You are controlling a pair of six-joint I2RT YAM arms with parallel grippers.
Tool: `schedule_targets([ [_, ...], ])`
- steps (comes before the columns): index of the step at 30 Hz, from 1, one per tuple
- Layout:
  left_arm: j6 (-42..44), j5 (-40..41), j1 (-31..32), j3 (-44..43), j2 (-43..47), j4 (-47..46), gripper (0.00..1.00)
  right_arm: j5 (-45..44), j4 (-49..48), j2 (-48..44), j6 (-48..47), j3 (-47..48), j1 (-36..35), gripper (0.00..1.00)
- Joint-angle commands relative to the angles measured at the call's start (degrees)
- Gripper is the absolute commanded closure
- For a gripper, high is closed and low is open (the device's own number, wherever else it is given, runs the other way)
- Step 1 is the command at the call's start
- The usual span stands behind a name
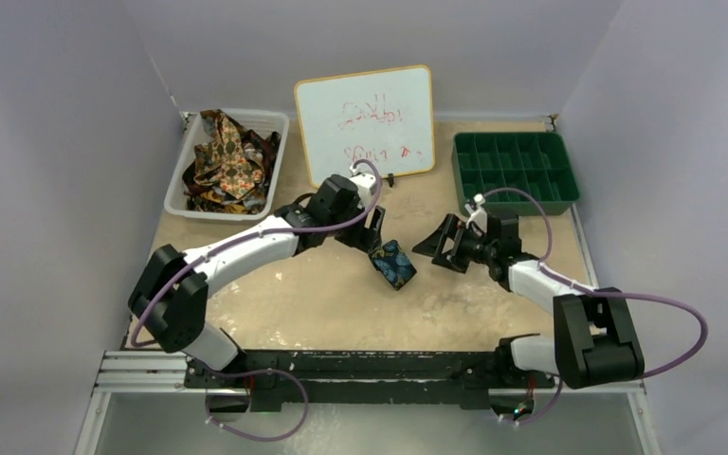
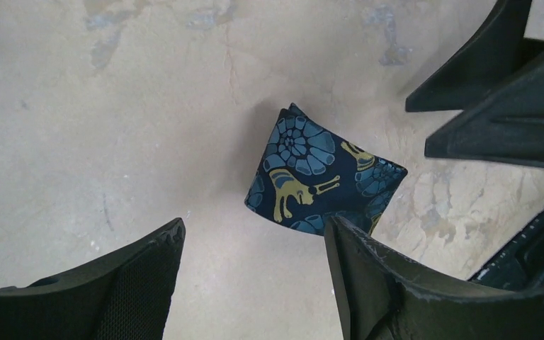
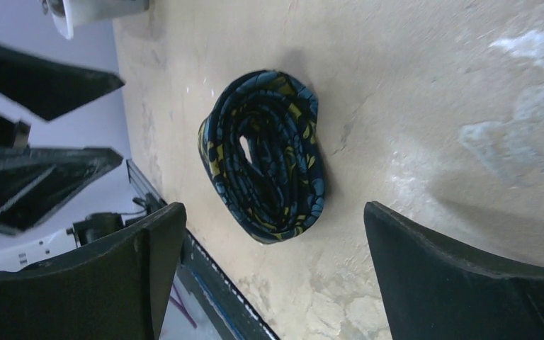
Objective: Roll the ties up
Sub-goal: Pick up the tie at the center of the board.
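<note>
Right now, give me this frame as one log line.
navy tie: rolled, on table, ungripped | left gripper: open, over it | right gripper: open, facing it | other ties: in white bin

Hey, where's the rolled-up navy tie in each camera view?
Top external: the rolled navy tie lies mid-table, below the whiteboard.
Left wrist: just right of centre, its snail print facing up.
Right wrist: centre-left, seen end-on as a spiral.
Shared landmark: the blotchy beige tabletop under it.
</note>
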State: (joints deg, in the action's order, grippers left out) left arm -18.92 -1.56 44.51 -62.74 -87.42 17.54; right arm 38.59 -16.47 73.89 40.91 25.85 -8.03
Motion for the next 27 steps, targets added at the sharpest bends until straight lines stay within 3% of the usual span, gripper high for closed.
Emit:
schedule_targets([
  [1,0.2,-16.8,-3.5,0.7,-3.0,-7.7,0.29,2.5,-1.9,-0.5,-1.5,-1.0,-3.3,0.02],
  [7,-0.3,-27.4,-8.5,2.1,-8.0,-13.7,0.29,0.7,-3.6,2.1,-1.0,-0.8,-6.5,0.03],
  [10,-0.5,-30.2,-10.2,3.2,-9.3,-16.4,0.29,1.7,-5.2,5.7,-1.0,-0.4,-6.9,0.11],
  [16,-0.4,-34.8,-12.6,4.9,-11.2,-20.9,0.29,3.4,-7.1,9.2,-2.3,-1.0,-7.8,0.16],
  [27,-1.0,-44.1,-12.9,4.0,-17.5,-25.2,0.29,3.4,-8.8,11.8,-1.7,-1.4,-7.9,0.36],
])
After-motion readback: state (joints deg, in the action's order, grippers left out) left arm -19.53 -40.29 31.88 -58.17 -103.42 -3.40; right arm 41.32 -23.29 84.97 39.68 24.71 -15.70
